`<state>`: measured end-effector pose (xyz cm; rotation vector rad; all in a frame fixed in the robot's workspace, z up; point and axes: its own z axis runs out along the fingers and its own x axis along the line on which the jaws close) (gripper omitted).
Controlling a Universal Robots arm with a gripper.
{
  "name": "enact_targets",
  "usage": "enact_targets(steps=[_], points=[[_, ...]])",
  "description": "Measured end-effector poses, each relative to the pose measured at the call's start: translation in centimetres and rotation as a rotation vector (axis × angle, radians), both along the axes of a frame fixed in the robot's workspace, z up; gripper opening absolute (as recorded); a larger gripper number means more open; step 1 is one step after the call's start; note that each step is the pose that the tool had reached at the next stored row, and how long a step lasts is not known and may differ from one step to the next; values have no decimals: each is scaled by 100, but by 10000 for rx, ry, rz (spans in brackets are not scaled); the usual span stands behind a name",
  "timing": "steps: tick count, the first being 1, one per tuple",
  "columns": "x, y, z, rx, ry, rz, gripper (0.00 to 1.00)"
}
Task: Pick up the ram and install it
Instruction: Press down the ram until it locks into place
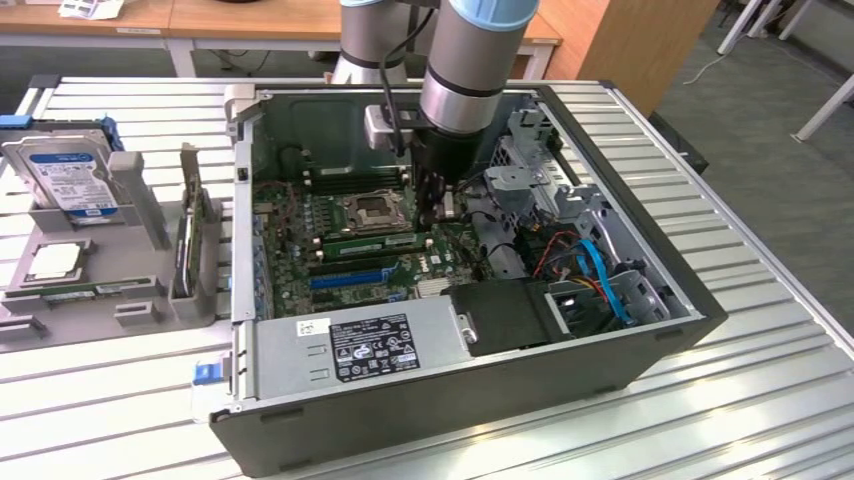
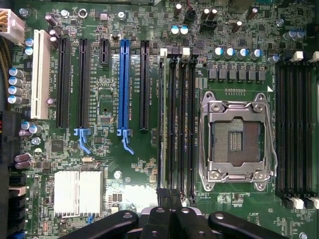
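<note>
Green ram [image 1: 378, 243] seated flat in a motherboard [image 1: 334, 230] slot beside the CPU socket [image 1: 370, 212] in the exterior view, gripper [image 1: 437, 212] just above; wrist view, ram [image 2: 161, 119] edge-on beside socket [image 2: 235, 142], gripper [image 2: 169, 196] closed, pressing it home, apparently.

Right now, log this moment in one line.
gripper: shut | position: over memory slots beside CPU socket | ram: seated in motherboard

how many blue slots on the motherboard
1: a long blue expansion slot among the black ones, between the white slot and the CPU socket. Board edges are out of frame, so others may be hidden.
</note>
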<state>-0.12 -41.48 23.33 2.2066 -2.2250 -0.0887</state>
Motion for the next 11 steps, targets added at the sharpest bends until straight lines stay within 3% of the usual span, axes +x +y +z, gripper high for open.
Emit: enact_targets(steps=[11], points=[[0, 0, -23, 2, 0, 0, 10]])
